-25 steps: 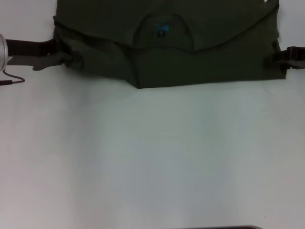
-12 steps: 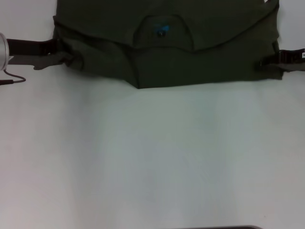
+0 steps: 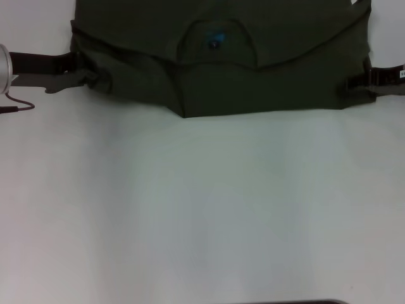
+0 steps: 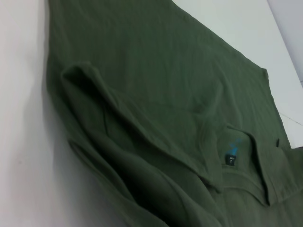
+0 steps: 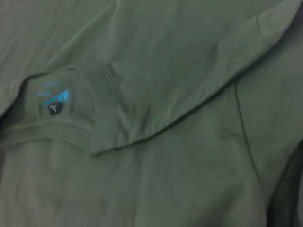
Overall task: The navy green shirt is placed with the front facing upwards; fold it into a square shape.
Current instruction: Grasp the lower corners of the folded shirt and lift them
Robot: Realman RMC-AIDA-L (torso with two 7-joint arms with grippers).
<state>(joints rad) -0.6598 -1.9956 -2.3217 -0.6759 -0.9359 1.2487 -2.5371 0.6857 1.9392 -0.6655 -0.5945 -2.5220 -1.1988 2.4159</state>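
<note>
A: Where does the shirt sit at the moment?

B: The navy green shirt [image 3: 253, 57] lies at the far edge of the white counter [image 3: 202, 209], spread wide, running out of the head view beyond. The near stretch of counter carries nothing.

A: How far along would you judge the fold?

B: Part way, I think. The round collar [image 3: 215, 44] with its small dark neck label [image 3: 215, 43] faces up, and layers of cloth overlap beside it, with a straight folded edge nearest the robot. The left side is bunched in loose ridges, not flat. The outline is a wide band, not yet a square, so further folds seem needed.

A: And the grippers?

B: The left gripper [image 3: 79, 73] is at the shirt's left edge, by the bunched cloth. The right gripper [image 3: 354, 82] is at the right edge. Whether either pair of fingers is apart or pinching cloth, I cannot tell.

A: What of the fabric itself?

B: Soft matte knit, dark olive, with a fine weave visible in the left wrist view. It creases easily and holds rounded ridges. The collar is a ribbed band, and the label bears blue print. A stitched seam runs straight down one panel in the right wrist view.
</note>
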